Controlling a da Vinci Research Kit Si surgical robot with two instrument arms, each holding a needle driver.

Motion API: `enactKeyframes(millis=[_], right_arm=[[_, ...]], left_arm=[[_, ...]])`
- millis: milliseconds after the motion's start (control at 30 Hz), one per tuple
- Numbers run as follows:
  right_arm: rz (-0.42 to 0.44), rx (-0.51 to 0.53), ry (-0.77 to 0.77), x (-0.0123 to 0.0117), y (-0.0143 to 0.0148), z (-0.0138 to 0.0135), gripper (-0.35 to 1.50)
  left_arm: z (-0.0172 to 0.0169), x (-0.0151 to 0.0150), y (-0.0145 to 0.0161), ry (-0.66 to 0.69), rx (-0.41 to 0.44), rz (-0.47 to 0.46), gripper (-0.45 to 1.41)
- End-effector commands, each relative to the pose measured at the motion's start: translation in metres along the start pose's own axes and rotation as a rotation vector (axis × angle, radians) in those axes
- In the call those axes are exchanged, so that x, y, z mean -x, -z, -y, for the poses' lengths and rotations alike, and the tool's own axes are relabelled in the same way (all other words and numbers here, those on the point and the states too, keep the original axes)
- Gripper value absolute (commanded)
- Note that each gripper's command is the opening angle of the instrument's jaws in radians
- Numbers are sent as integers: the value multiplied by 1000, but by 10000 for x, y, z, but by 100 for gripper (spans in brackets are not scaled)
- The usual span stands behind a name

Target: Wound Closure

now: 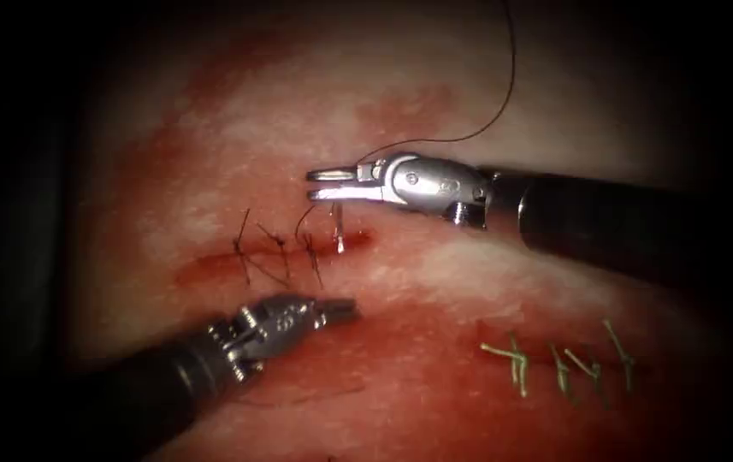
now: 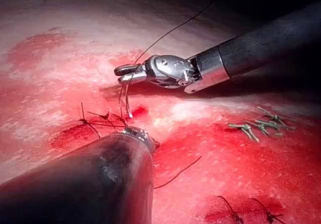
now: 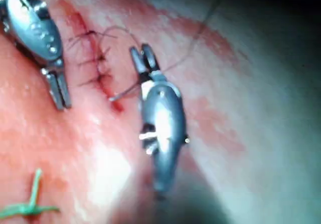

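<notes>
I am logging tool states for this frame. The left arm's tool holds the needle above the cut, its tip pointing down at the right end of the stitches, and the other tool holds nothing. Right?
Wrong tool. The endoscope view shows the right arm's tool holding the needle above the cut, tip pointing down at the right end of the stitches. The left arm's tool holds nothing.

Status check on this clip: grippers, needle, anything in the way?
Right gripper slightly open above the cut, needle hanging from it, tip at the tissue. Left gripper shut, empty, below the cut. Thread trails upward.
</notes>
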Motion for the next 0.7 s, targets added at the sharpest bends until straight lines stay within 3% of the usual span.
enactKeyframes(millis=[33, 700], right_arm=[[-1, -4, -5, 3, -7, -2, -35], [-1, -35, -117, 1, -8, 3, -35]], left_arm=[[3, -1, -6, -1, 1, -1, -11], [17, 9, -10, 13, 7, 10, -11]])
